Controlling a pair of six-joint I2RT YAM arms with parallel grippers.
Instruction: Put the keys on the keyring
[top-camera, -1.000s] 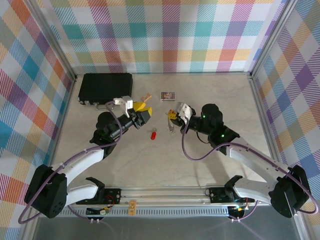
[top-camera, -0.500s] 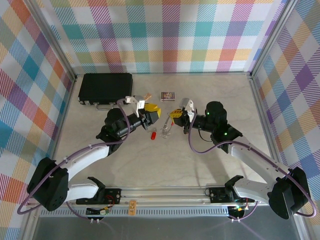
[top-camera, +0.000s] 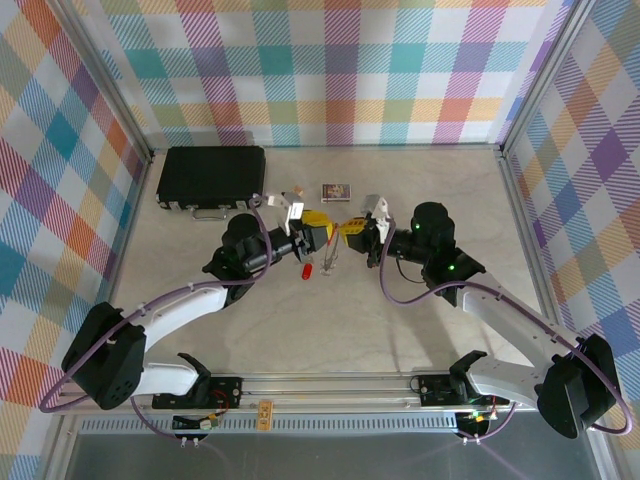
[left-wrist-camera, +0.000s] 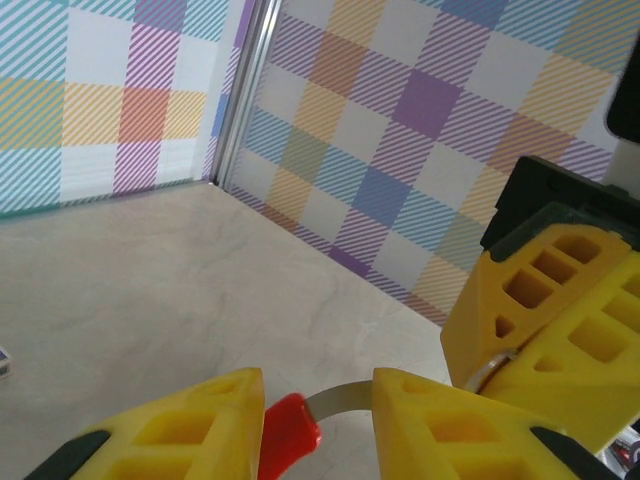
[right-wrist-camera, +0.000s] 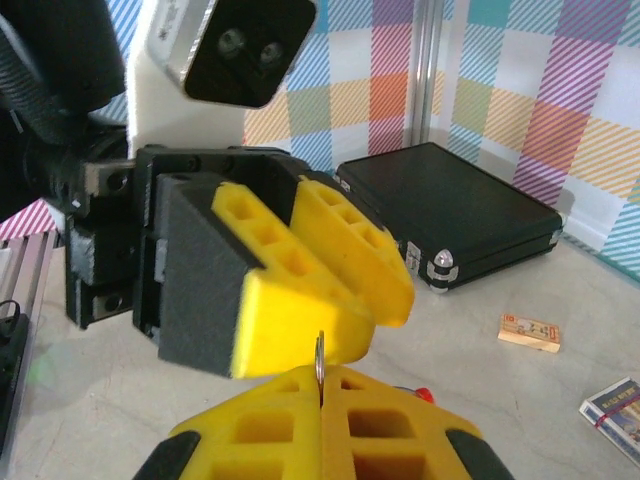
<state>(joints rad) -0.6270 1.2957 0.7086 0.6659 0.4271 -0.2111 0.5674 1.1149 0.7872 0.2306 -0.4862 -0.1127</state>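
Grey keyring (right-wrist-camera: 319, 360) in right fingers (right-wrist-camera: 385, 432) | left fingers (left-wrist-camera: 185, 432) alongside | far table (left-wrist-camera: 150, 280) open

Your light is bright and even, falling from overhead. The table (top-camera: 330, 330) carries only faint, soft shadows beside the arms (top-camera: 180, 305). On the left wrist view the near yellow fingers (left-wrist-camera: 170, 430) blur softly. On the right wrist view the case (right-wrist-camera: 450, 215) looks sharp.
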